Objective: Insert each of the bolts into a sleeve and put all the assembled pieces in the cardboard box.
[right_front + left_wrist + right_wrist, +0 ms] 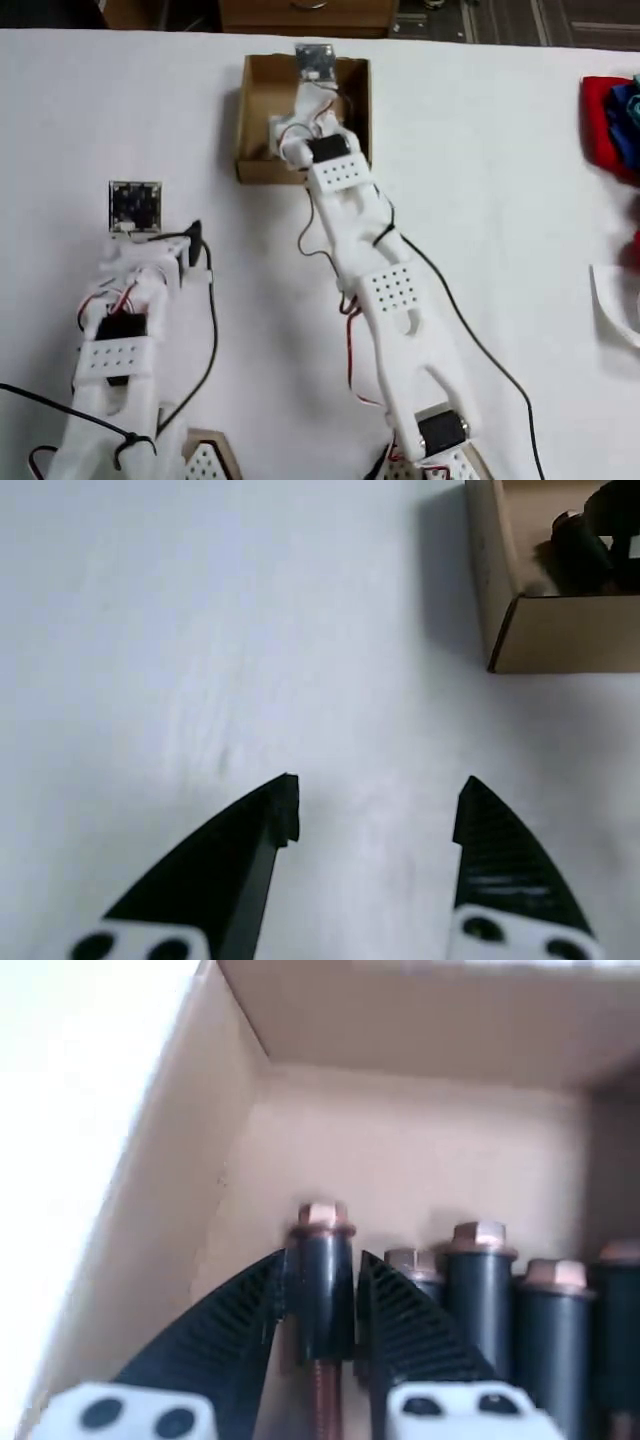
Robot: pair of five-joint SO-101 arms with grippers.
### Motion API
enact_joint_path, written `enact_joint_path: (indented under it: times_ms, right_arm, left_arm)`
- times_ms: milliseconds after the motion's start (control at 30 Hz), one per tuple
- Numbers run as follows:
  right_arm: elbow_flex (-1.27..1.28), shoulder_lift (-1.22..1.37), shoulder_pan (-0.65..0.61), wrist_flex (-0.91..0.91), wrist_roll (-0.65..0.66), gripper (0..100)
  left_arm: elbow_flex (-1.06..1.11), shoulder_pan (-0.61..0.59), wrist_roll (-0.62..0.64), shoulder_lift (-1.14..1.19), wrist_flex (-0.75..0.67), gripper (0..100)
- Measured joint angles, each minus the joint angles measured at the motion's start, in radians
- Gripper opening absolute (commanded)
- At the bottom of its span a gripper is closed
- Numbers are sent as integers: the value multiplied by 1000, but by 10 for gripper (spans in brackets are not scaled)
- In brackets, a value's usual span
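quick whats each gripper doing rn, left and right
Left gripper: open, holding nothing, over the table.
Right gripper: shut on an assembled piece inside the cardboard box.

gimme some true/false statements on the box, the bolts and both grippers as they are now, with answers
1. The right gripper is down inside the cardboard box. True.
2. The right gripper holds a bare bolt with no sleeve on it. False: it is shut on a black sleeve with a copper-coloured bolt through it.
3. The left gripper is open with nothing between its fingers. True.
4. The left gripper is inside the cardboard box. False: it is over the white table, beside the box.
5. Other assembled pieces stand in the box next to the held one. True.
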Motion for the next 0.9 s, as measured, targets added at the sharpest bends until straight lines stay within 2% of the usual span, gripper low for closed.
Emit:
enact_joint_path:
  times_ms: [200,567,767,833,900]
  right_arm:
    - [-253,-3,31,172,0,24]
    - [-270,-298,106,675,0,20]
    - [-279,-476,117,859,0,20]
    - [-279,-535,144,865,0,20]
    - [-279,-606,181,867,0,20]
  left_arm:
    - [0,0,0,0,0,260]
    - [0,5,0,0,0,260]
    - [-5,6,0,-3,8,260]
    - [-40,5,0,-35,81,260]
    - [-112,5,0,-101,216,260]
